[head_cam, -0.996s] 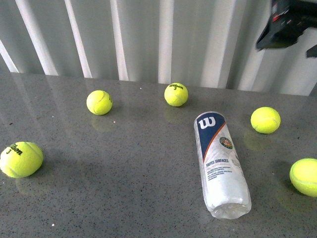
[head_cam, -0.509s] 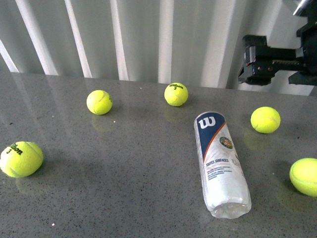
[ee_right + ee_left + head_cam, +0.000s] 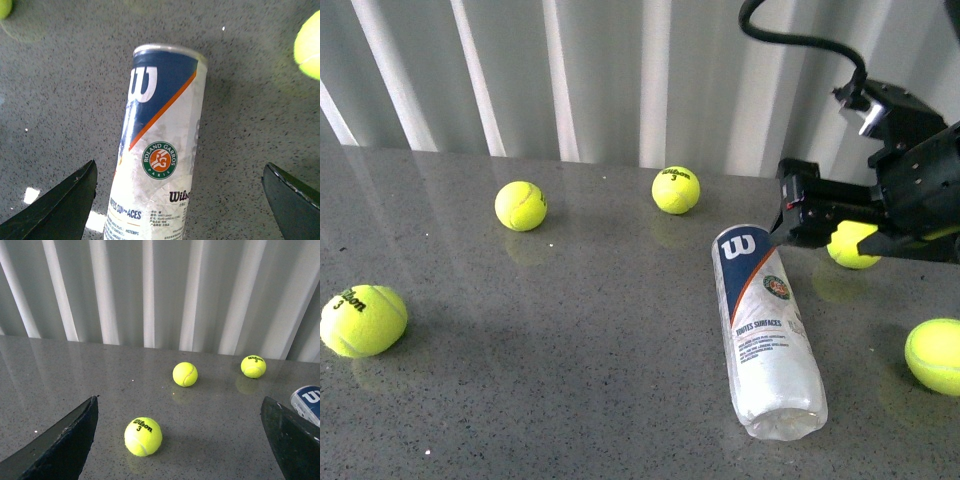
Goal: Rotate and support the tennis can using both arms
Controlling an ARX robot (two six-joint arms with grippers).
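Observation:
The tennis can (image 3: 765, 330) lies on its side on the grey table, its rim and navy "W" end pointing away and its clear end towards me. My right gripper (image 3: 798, 212) is open and hangs just above and to the right of the can's far end. In the right wrist view the can (image 3: 160, 160) lies between the spread fingers (image 3: 60, 210) of the right gripper (image 3: 179, 200), untouched. My left gripper (image 3: 177, 440) is open and empty over the table. The can's rim end (image 3: 307, 402) shows at the edge of the left wrist view.
Several yellow tennis balls lie on the table (image 3: 570, 380): one at the left (image 3: 362, 321), two at the back (image 3: 520, 206) (image 3: 675, 190), one partly behind the right gripper (image 3: 855, 245), one at the right edge (image 3: 934, 355). A white ribbed wall (image 3: 620, 80) stands behind.
My right arm has come down and to the left from the upper right corner, to just above the can's far end. The can and the balls have not moved.

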